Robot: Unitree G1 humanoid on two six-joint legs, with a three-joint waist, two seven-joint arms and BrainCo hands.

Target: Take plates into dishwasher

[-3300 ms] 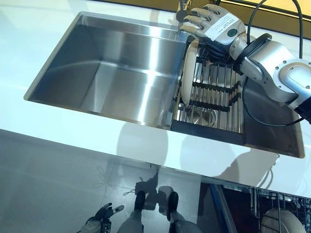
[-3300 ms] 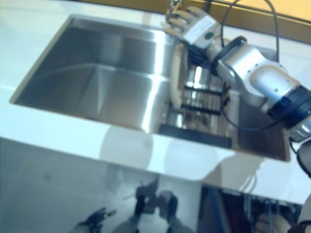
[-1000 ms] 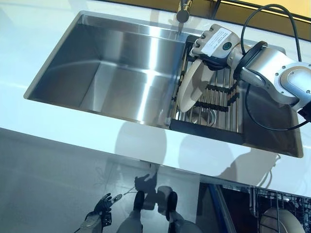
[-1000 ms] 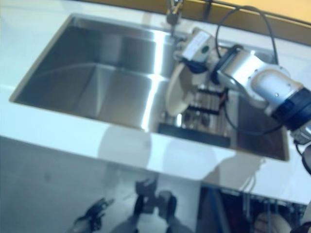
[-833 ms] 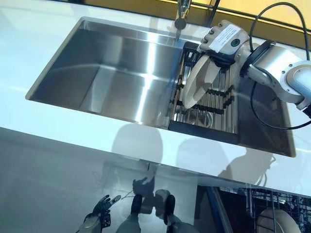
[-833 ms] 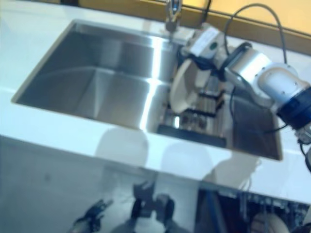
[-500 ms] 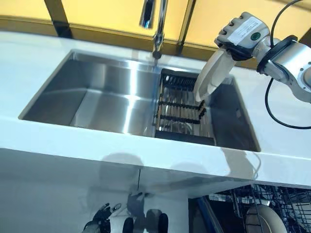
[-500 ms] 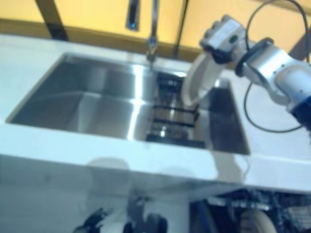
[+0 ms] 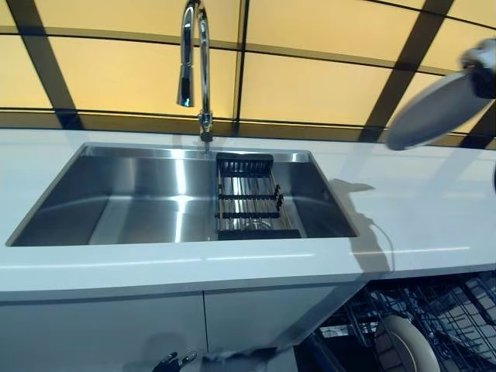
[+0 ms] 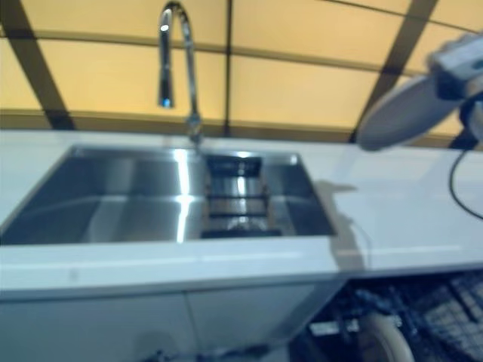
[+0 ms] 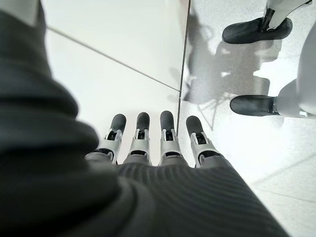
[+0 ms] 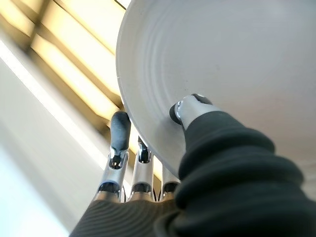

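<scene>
My right hand (image 9: 486, 63) is shut on a white plate (image 9: 432, 109) and holds it tilted in the air, high above the counter to the right of the sink. In the right wrist view the thumb (image 12: 190, 106) presses on the plate's face (image 12: 232, 59) and the fingers (image 12: 120, 129) lie behind its rim. The open dishwasher's wire rack (image 9: 457, 310) shows at the lower right, with another white plate (image 9: 407, 349) standing in it. My left hand (image 11: 153, 145) hangs open and empty low by the cabinet front; it also shows in the left eye view (image 9: 174, 362).
A steel sink (image 9: 116, 198) is set in the white counter (image 9: 418, 217), with a black dish rack (image 9: 248, 203) in its right part and a tall faucet (image 9: 194, 54) behind. White cabinet doors (image 9: 101, 325) stand below the counter.
My right hand has lifted the plate out of the sink's dish rack and carried it up and to the right over the counter. The camera has also tilted up.
</scene>
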